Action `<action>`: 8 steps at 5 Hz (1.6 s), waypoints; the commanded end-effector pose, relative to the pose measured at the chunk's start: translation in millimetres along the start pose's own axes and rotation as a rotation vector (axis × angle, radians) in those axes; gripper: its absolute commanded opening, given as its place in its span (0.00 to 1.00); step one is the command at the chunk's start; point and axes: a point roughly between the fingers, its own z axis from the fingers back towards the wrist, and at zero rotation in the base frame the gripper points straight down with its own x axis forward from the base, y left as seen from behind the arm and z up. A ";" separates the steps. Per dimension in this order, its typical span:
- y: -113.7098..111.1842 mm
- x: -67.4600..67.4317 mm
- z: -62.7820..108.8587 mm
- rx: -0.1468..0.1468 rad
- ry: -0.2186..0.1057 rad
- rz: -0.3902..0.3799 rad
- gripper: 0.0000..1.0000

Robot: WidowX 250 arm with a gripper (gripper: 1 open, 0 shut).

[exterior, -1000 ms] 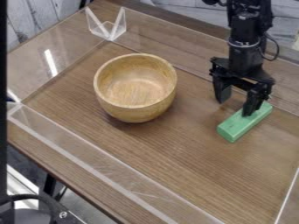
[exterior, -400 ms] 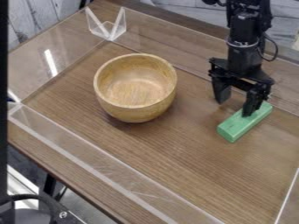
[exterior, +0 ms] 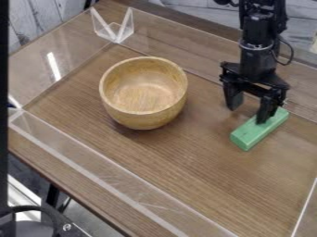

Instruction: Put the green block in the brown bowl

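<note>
— Little has moved since the earlier frames, as far as one can see: the gripper (exterior: 257, 104) hangs slightly further left, and the block (exterior: 258, 130) and bowl (exterior: 144, 91) lie where they lay.

— Where is the block, exactly?

— At the right of the table (exterior: 186, 176), well apart from the bowl, lying flat and pointing diagonally toward the far right. Its far end is partly covered by one finger (exterior: 265, 107), so that end cannot be made out in full.

— And the jaws?

— Apart, spread wide and pointing straight down. One finger stands over the block's far end; the other stands to its left above bare wood. Whether any fingertip touches the block or the table cannot be told from this angle.

— What of the bowl?

— It sits left of centre, upright, its hollow showing only wood grain.

— Anything cut off?

— The arm (exterior: 258, 32) runs out of the top edge, so only its lower part shows. A clear wall (exterior: 74, 153) rims the table's near-left side, with glare on it, and a small clear piece (exterior: 111, 25) stands at the far corner; its shape is hard to read. Dark parts at the lower left are too dim to name.
</note>
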 end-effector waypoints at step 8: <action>13.5 -37.0 27.0 0.018 0.050 0.037 0.00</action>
